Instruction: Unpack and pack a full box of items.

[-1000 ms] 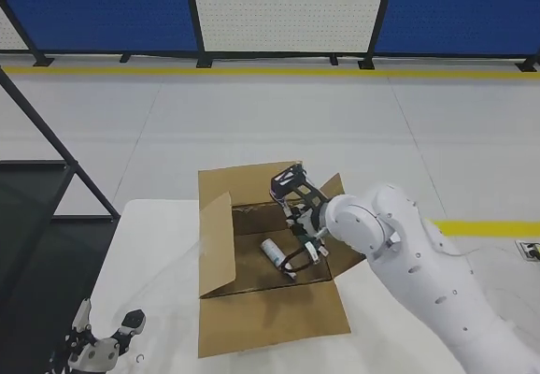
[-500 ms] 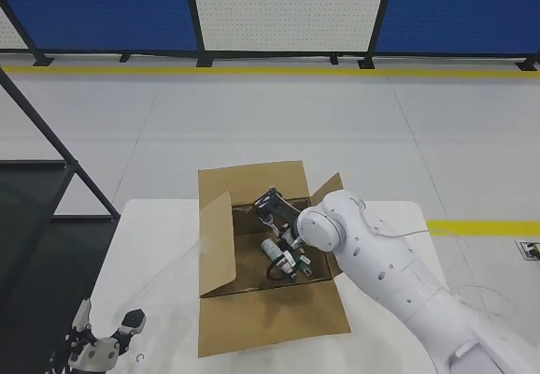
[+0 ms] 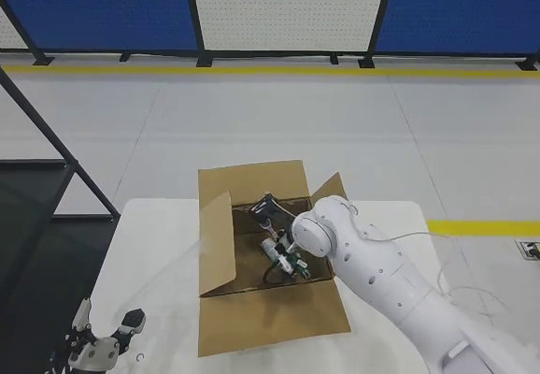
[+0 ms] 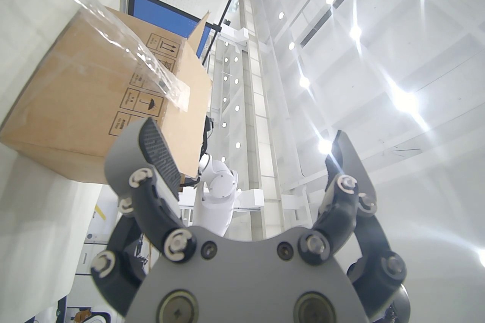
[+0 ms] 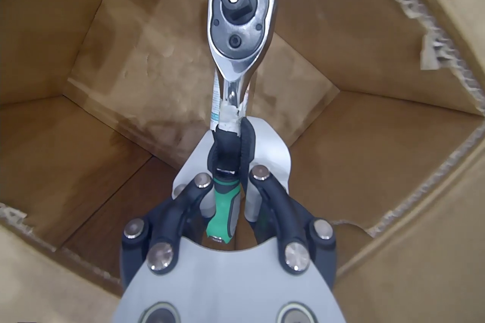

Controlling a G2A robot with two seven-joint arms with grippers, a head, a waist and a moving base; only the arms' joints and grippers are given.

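Reaches down into the open cardboard box [image 3: 270, 323] with the right gripper [image 5: 230, 141], fingers pinched narrow onto the ratchet wrench [image 5: 240, 25]. Grips the wrench on its shank, right where bare steel meets the green-and-grey handle [image 5: 225, 205]. Leaves that handle lying back between the finger links, toward the wrist. Holds the chrome head out ahead of the fingertips, square drive showing, aimed at a bottom edge of the box where the floor meets one wall. Cannot tell whether the head touches the cardboard.

From above: right arm [image 3: 354, 257] over the box's flap on its own side, then down inside, ending near the middle of the box. Box itself on the white table [image 3: 158, 280], all flaps open, the left one standing up, the near one folded outward and down.

Hangs the left gripper [image 4: 246, 135] well apart from the box, off to the box's left and nearer the robot, low by the table edge. Spreads its fingers wide with nothing between them, ribbed black pad [image 4: 159, 150] of one finger facing inward. Looks up past the box's outer wall, with a strip of clear tape [image 4: 159, 74] lifting loose off that wall.
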